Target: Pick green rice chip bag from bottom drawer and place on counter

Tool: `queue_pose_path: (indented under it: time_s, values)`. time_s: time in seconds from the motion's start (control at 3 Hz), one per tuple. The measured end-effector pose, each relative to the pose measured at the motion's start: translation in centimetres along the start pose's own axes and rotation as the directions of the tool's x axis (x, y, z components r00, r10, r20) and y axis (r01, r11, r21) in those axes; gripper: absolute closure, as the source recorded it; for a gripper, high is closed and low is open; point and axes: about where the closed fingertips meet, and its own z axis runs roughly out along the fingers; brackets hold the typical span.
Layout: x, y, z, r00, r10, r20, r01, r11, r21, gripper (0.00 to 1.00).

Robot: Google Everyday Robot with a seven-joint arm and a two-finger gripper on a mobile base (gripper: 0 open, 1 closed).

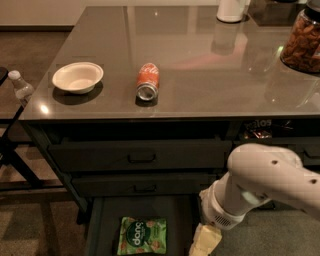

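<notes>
The green rice chip bag (142, 235) lies flat in the open bottom drawer (102, 225), logo up, at the bottom of the camera view. The gripper (204, 242) hangs at the lower edge of the view, at the drawer's right side, to the right of the bag and apart from it. Its tips run out of the frame. The white arm (270, 182) bends in from the right. The counter (200, 60) spreads above the drawers, glossy and reflective.
On the counter stand a white bowl (77, 77) at left, a red soda can (147, 81) lying on its side, a jar of nuts (302, 42) at right and a white container (231, 10) at the back. A water bottle (21, 87) stands left of the counter. Two closed handled drawers (140, 157) sit above the open one.
</notes>
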Motion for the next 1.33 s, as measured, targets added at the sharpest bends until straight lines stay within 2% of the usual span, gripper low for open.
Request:
queue_pose_path:
  time_s: [0.67, 1.0, 1.33]
  values:
    - [-1.6, -3.2, 9.6, 0.996, 0.001, 0.086, 0.002, 0.9994, -0.034, 0.0]
    - [-1.6, -3.2, 9.6, 0.996, 0.001, 0.086, 0.002, 0.9994, -0.034, 0.0]
    - [-1.4, -3.5, 13.7, 0.996, 0.026, 0.087, -0.019, 0.9966, -0.08, 0.0]
